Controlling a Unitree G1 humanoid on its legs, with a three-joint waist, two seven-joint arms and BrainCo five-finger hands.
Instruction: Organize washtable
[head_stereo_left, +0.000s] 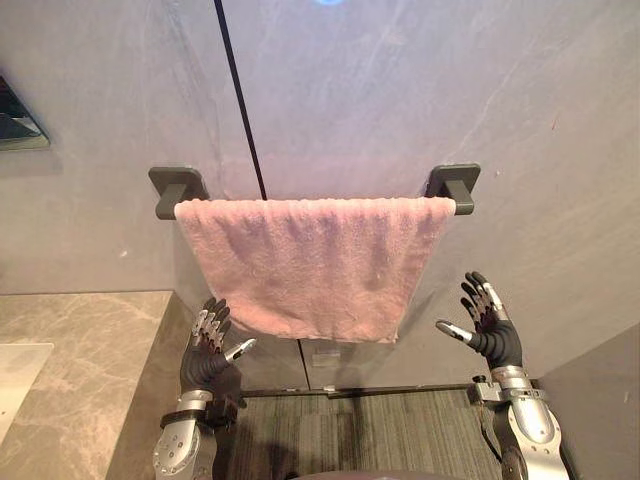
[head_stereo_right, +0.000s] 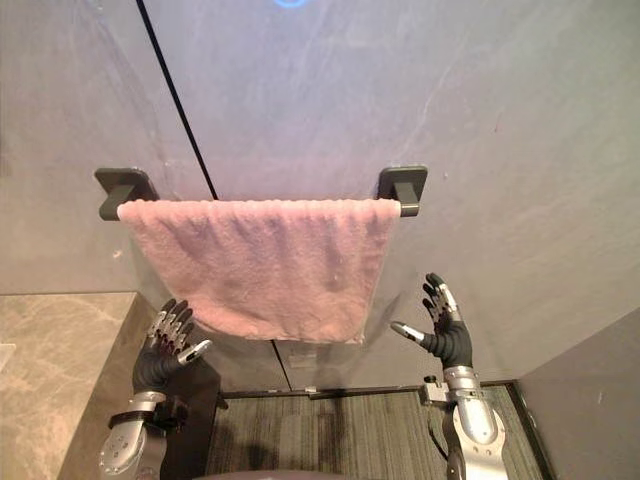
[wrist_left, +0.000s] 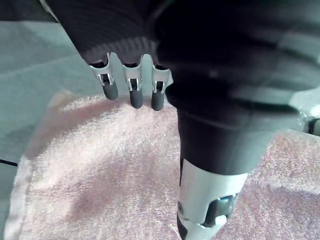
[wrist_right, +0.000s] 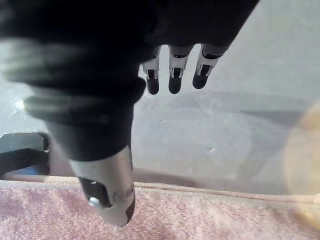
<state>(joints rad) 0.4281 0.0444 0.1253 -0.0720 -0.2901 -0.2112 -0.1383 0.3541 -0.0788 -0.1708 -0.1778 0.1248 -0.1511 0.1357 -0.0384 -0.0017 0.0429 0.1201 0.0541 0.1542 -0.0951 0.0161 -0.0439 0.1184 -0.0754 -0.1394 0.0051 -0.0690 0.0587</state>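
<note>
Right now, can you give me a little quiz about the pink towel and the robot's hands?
1. True or false: the pink towel hangs on the wall between two dark brackets.
2. Pick one. The left hand is: A) open with straight fingers, near the towel's lower left corner; B) curled round the towel; C) a closed fist.
3. Short answer: which hand is raised open beside the towel's lower right edge, apart from it?

Key: 1 true. 2 A. 3 the right hand.
</note>
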